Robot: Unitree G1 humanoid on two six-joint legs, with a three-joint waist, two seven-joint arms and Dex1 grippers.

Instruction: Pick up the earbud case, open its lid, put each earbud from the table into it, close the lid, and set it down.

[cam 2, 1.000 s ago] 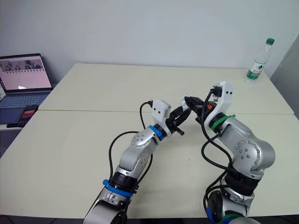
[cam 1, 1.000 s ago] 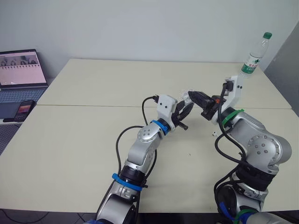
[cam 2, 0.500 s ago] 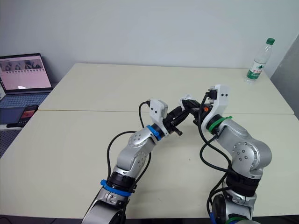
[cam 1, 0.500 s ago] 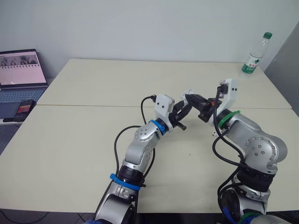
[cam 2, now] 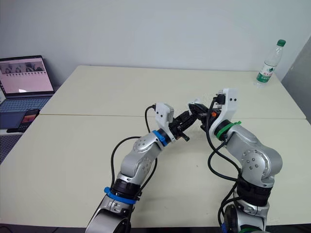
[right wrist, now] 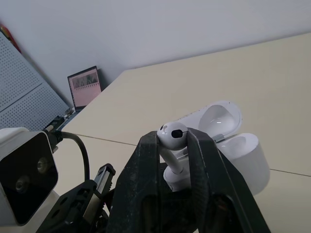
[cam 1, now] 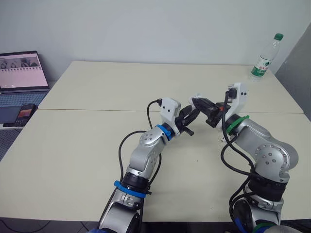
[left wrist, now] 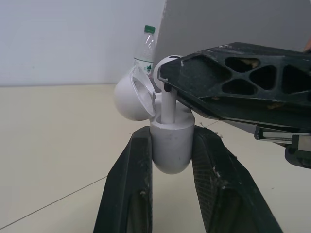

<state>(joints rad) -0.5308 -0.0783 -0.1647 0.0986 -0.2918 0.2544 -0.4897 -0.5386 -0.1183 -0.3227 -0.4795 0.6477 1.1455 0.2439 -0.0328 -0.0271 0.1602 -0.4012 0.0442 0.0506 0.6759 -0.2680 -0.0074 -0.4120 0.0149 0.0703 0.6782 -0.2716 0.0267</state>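
Observation:
My left gripper (left wrist: 170, 141) is shut on the white earbud case (left wrist: 169, 148), holding it upright above the middle of the table (cam 1: 97, 145). The case lid (left wrist: 131, 94) is hinged open. My right gripper (right wrist: 173, 141) is shut on a white earbud (right wrist: 172, 133) and pinches it by the head. The earbud stem (left wrist: 168, 104) points down into the case opening. In the head views the two grippers meet tip to tip, left gripper (cam 1: 187, 120) below and right gripper (cam 1: 200, 103) just above it.
A water bottle (cam 1: 264, 58) stands at the table's far right corner. A laptop (cam 1: 22, 77) and a phone (cam 1: 26, 112) sit on a side surface to the left. A seam (cam 1: 97, 109) runs across the table.
My right gripper has stayed with the earbud at the case in the left gripper. Over the last half second both arms have barely shifted.

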